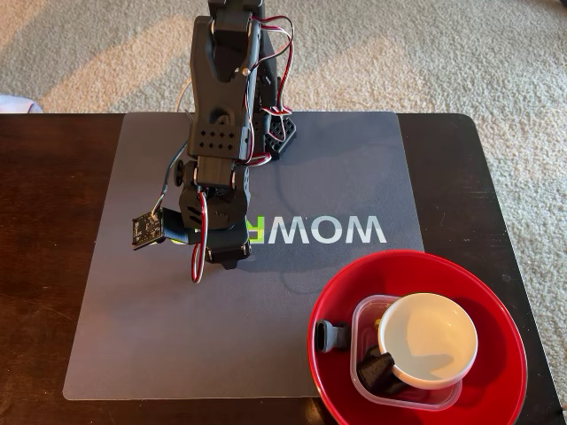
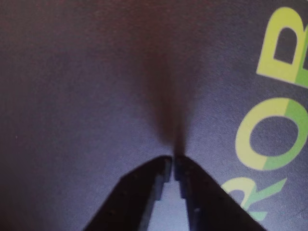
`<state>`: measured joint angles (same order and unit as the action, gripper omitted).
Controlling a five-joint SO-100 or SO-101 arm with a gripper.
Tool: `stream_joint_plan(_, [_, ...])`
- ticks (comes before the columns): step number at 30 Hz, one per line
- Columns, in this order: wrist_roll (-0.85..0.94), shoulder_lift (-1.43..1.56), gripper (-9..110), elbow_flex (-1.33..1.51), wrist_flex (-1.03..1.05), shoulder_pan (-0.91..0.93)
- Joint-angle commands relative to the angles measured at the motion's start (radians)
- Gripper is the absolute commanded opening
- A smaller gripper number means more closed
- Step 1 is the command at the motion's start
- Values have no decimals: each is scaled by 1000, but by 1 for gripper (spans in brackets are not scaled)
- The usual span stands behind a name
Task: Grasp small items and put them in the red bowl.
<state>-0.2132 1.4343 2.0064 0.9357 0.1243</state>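
The red bowl (image 1: 501, 305) sits at the lower right of the fixed view, half on the grey mat. In it lies the clear square tub (image 1: 365, 314), with the small white bowl (image 1: 428, 341) resting on top of it. A pointed black part (image 1: 376, 368) lies in the tub under the white bowl, and another black part (image 1: 327, 336) lies in the red bowl left of the tub. My gripper (image 2: 173, 166) points down at the bare mat left of the bowl, its jaws shut with nothing between them. In the fixed view the arm hides it (image 1: 226, 255). No clothespin shows.
The grey mat (image 1: 337, 177) with yellow-green lettering (image 2: 269, 139) lies on a dark wooden table (image 1: 53, 221). The arm's base (image 1: 275, 133) stands at the mat's far edge. Beige carpet (image 1: 425, 53) lies beyond the table. A small circuit board (image 1: 146, 228) hangs left of the wrist.
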Motion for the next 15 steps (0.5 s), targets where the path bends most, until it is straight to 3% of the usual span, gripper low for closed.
stream_joint_plan(1, [6,57,0,44,-35,34])
stream_joint_plan(9, [18,206,0,172,-121,35])
stream_joint_plan(15, [-87,960,0,741,-400,-29])
